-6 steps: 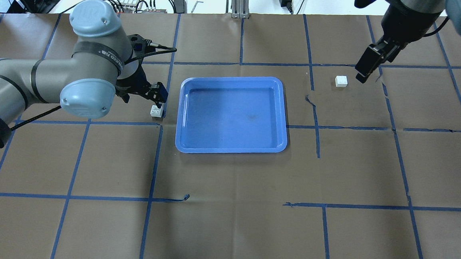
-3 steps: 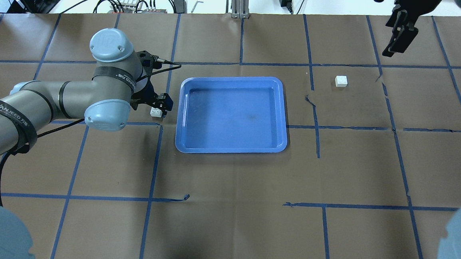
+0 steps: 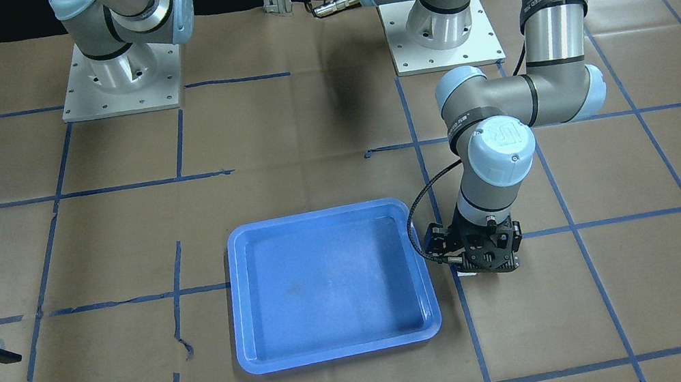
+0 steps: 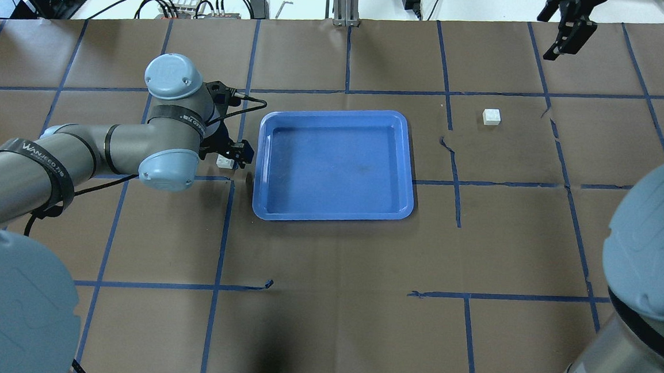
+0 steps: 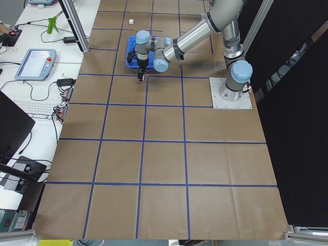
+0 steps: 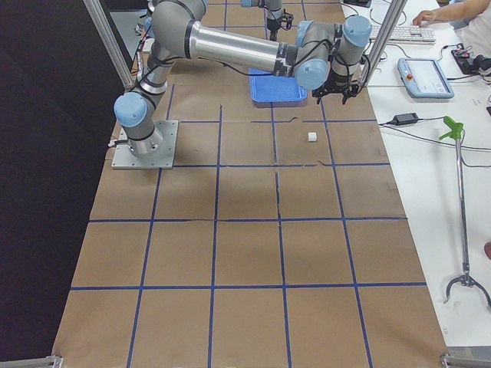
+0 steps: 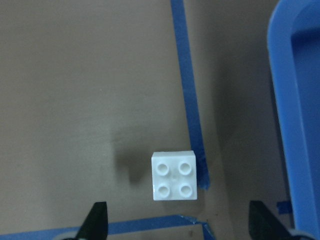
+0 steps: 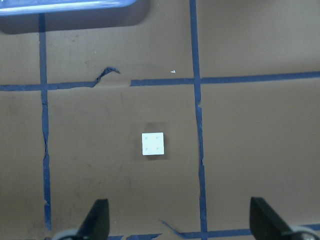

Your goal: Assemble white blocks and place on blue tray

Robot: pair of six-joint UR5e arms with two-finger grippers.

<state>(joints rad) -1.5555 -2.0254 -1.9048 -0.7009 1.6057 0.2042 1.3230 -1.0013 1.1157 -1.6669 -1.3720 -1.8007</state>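
Just beside the blue tray [image 4: 333, 217], on the robot's left of it, the left gripper [image 4: 235, 153] is held low with jaws spread wide over one white brick [image 7: 174, 176]. A centred, square descent is advised before closing. Well beyond the tray's opposite side, the right gripper [image 4: 569, 29], likewise spread, hangs above the second white brick [image 4: 491, 116].

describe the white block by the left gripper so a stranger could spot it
Start at the large blue plastic tray. Just outside its rim on the robot's left, a small white four-stud plastic brick sits under the open left gripper. The other white brick lies alone beyond the tray's opposite side.
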